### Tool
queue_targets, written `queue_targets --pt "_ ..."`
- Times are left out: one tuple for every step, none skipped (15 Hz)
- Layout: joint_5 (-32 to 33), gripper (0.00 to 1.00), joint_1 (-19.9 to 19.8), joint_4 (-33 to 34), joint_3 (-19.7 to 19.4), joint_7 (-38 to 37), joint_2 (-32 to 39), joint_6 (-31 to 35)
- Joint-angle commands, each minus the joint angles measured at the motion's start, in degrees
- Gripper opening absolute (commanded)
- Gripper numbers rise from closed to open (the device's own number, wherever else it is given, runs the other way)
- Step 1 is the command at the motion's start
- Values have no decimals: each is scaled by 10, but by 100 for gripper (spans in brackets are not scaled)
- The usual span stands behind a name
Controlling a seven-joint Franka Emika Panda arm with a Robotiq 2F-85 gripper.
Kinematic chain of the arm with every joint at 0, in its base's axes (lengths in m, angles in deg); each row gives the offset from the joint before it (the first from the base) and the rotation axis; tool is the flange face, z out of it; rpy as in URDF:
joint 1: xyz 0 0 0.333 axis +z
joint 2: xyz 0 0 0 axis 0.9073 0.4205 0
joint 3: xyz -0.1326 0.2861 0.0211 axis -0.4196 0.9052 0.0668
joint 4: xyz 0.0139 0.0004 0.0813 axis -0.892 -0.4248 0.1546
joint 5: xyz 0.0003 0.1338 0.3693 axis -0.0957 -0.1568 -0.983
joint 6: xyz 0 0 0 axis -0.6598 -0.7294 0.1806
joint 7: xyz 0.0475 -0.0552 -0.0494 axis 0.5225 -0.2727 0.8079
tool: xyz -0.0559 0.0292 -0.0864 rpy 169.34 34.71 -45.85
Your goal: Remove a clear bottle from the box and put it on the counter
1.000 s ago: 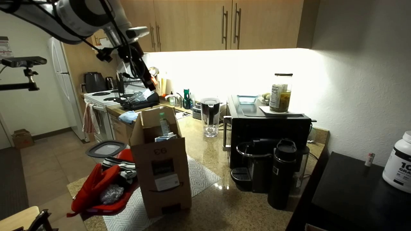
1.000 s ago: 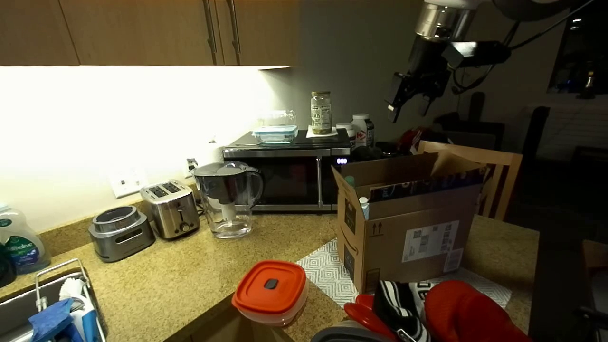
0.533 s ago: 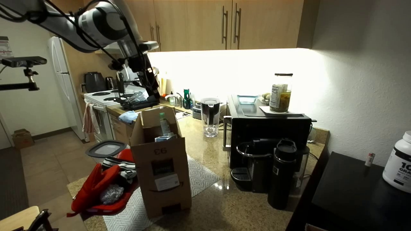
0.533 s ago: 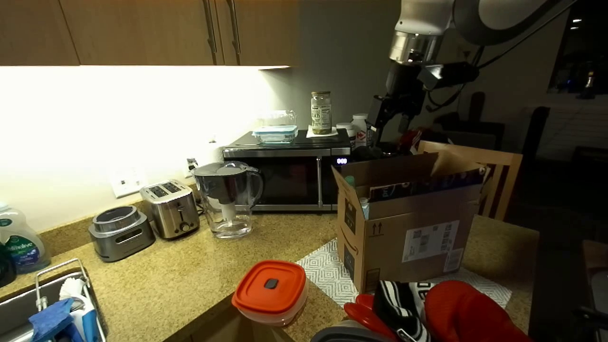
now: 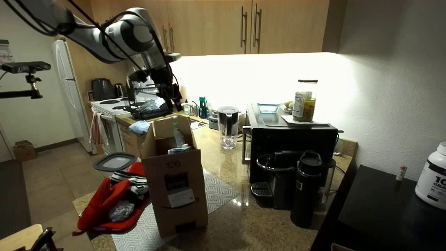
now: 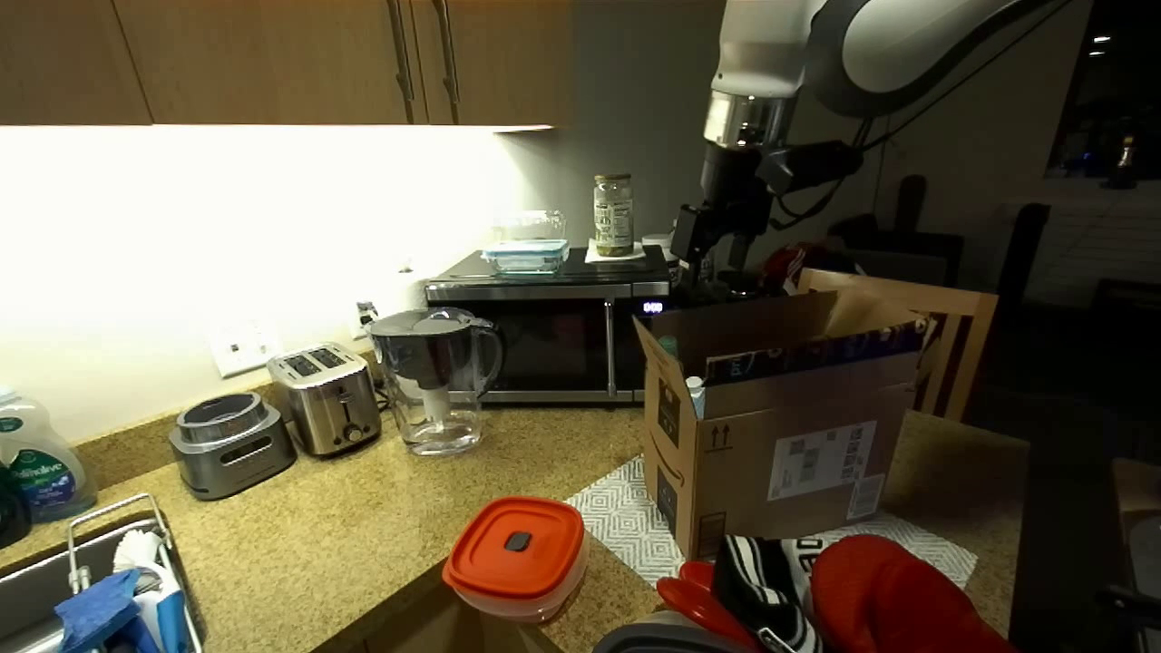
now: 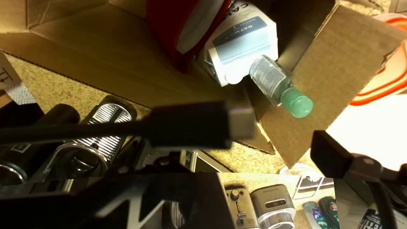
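"Can you see that clear bottle (image 7: 270,78)?"

"Yes, in the box (image 6: 739,490), the brown cardboard one with its top open, standing on the bench (image 6: 308,526). The bottle has a green cap (image 7: 295,101) and sits toward one end, just beside a carton (image 7: 240,44) marked oat milk."

"Upright?"

"Upright or leaning, I can't tell from here."

"And the gripper (image 6: 714,277)?"

"It hangs higher than the rim of the box, apart from the bottle. Its fingers (image 6: 691,236) are spread wide."

"What else is in the box?"

"Something red and white (image 7: 198,25), next to the carton. I can't make out what it is."

"And around the box?"

"It stands on a pale patterned mat (image 6: 626,512). A heap of red things (image 5: 101,204) lies just beside it, and a red-lidded container (image 6: 519,558) is near. Farther along the bench, a water pitcher (image 6: 435,381) stands between the toaster (image 6: 331,408) and the microwave (image 6: 544,349). On top of the microwave, a jar (image 6: 614,216) and a blue-lidded glass dish (image 6: 526,258) stand near each other."
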Motion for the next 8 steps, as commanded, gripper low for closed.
queue_targets --pt "20 100 15 28 -20 16 35 2" --pt "20 100 18 32 -24 17 42 1" --pt "17 100 22 35 -27 20 47 1" --pt "16 100 25 36 -29 24 51 2" --pt "14 100 28 38 -31 26 55 2" --pt "11 100 31 39 -32 28 56 3" --pt "7 100 34 40 -34 30 57 4" --pt "4 100 37 41 -35 30 57 5"
